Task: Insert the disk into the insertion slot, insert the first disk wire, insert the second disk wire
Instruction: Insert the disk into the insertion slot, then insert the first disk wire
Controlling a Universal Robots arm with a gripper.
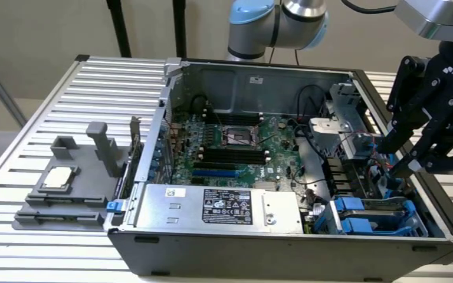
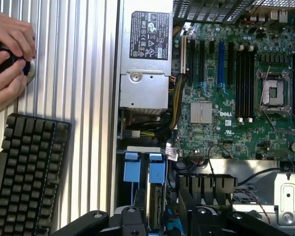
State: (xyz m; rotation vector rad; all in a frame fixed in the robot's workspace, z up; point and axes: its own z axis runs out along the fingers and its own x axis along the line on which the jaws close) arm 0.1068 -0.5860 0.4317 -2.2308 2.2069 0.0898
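Note:
My black gripper hangs open over the right end of the open computer case, just above a tangle of red and blue wires. Below it lies the insertion slot, a grey metal bay with blue rails. Blue carrier tabs stand at its mouth, and a thin grey disk sits edge-on between them. In the wrist view the gripper has its two fingers about half open, the left one in front of the bay and the right one past its right side, with nothing gripped.
A silver power-supply box fills the case's front, with the green motherboard behind it. A grey fixture stands on the slatted table. A person's hands and a black keyboard lie beside the case.

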